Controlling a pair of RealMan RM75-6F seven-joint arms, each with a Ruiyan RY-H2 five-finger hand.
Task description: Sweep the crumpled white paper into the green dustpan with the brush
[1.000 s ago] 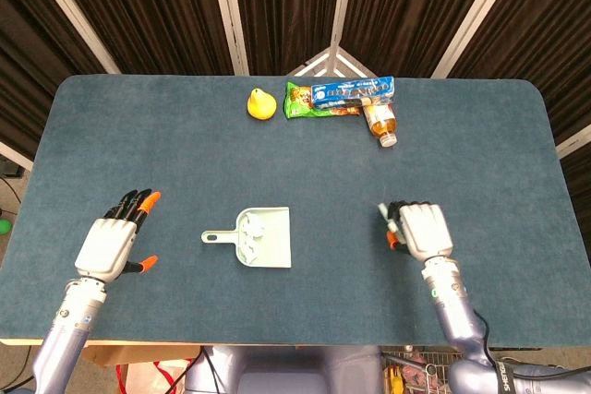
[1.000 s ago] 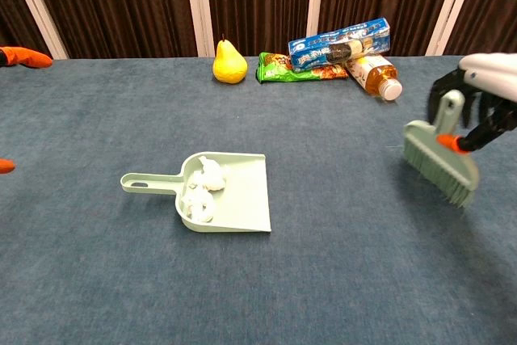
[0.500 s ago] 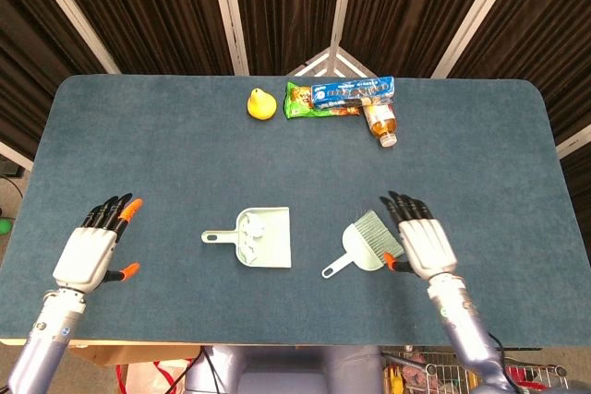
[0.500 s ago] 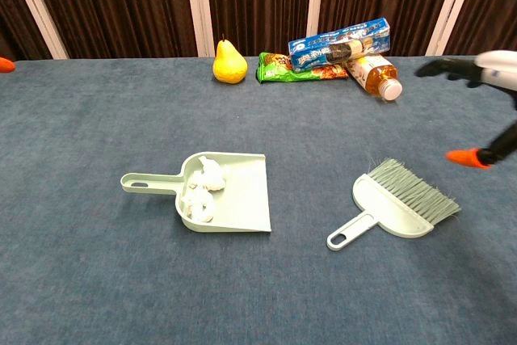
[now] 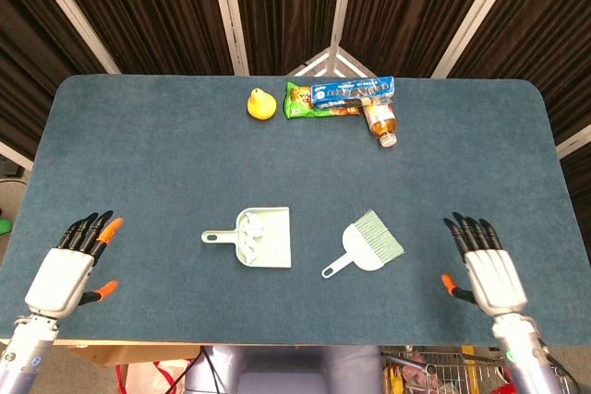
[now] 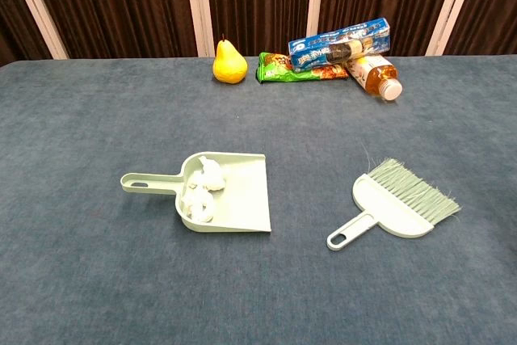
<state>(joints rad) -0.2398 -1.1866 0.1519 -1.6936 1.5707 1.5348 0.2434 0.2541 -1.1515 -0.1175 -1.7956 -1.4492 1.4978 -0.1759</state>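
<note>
Both hands empty at the near edge, paper lying in the dustpan, brush flat on the table

Nearest, the left hand [image 5: 65, 269] and right hand [image 5: 489, 269] hover with fingers spread, grasping nothing, well apart from the tools. The job looks done, so the main risk I see is a careless sweep of an arm knocking the green dustpan [image 6: 238, 195] and spilling the load over its open lip. The crumpled white paper [image 6: 199, 191] sits as small wadded lumps at the back of the pan, by the handle. The brush [image 6: 396, 204] lies to its right, bristles pointing away. Far off lies a pear [image 6: 229, 62], with snack packets [image 6: 300, 66] and a bottle [image 6: 374, 74]
</note>
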